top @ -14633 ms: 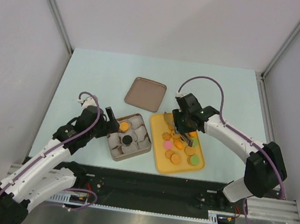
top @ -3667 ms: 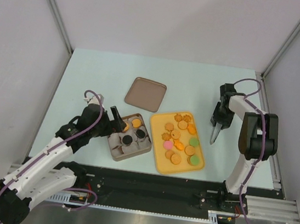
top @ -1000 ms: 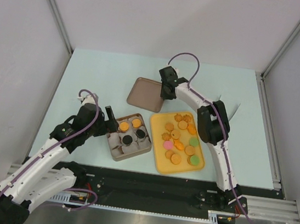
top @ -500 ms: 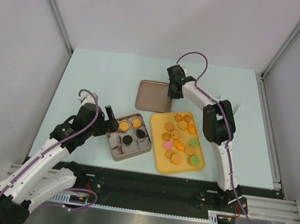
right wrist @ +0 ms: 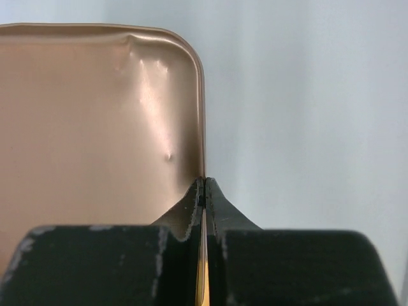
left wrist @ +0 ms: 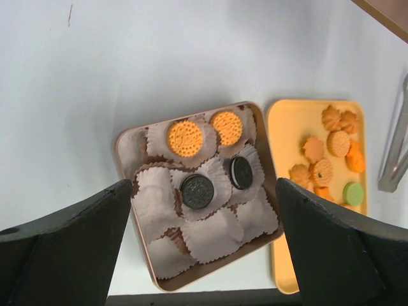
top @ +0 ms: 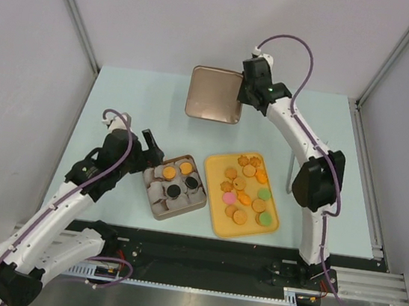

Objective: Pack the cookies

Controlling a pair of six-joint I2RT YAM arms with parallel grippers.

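lid point(right wrist: 95, 127) rim in right pincer point(right wrist: 204, 186), cookies point(left wrist: 185, 138) in tin point(left wrist: 119, 153)

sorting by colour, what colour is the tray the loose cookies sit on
Yellow-orange tray, clearest in the top external view.

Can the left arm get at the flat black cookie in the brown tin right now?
Probably yes. The left gripper hovers open by the brown rounded-square tin, nothing covers the flat black cookie, and the right gripper holds the brown metal lid far off.

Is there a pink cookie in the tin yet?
No, the tin holds only two orange cookies and two black cookies.
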